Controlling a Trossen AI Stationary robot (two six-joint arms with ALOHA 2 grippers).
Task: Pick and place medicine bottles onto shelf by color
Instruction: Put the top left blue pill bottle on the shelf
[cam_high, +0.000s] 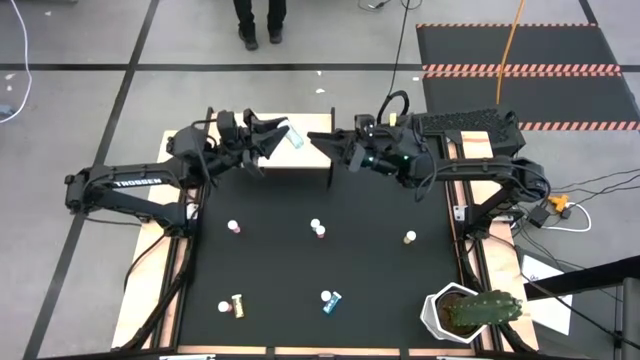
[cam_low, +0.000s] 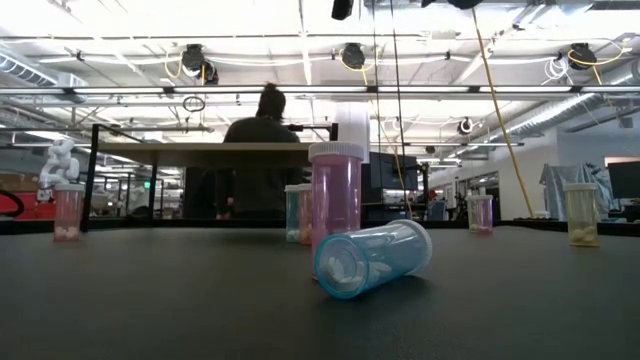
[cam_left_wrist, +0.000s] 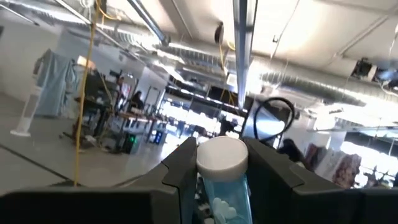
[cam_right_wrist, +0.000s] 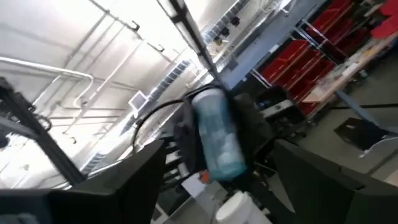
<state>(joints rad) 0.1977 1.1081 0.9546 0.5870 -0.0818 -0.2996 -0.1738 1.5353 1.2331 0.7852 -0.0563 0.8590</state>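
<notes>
From above, both arms meet over the shelf at the far edge of the worktop. The left end effector is closed on a blue bottle and holds it tilted over the shelf. The right end effector faces it from just beside, its fingers spread wide with nothing between them.

The left wrist view gives the grip close up: the blue bottle sits between the two dark fingers, white cap toward the room, white pills showing through its clear blue body. The right wrist view shows the same bottle from the other side, clamped in the other arm's fingers, with this arm's own fingers standing well apart around it.

The top view shows the rest spread on the black mat: a pink bottle, another pink one, a tan one, a tan one lying down and a blue one lying down. A cactus pot stands at the near right corner.

The low view shows neither end effector; it shows the lying blue bottle close up, capless end toward the camera, with an upright pink bottle behind it.
</notes>
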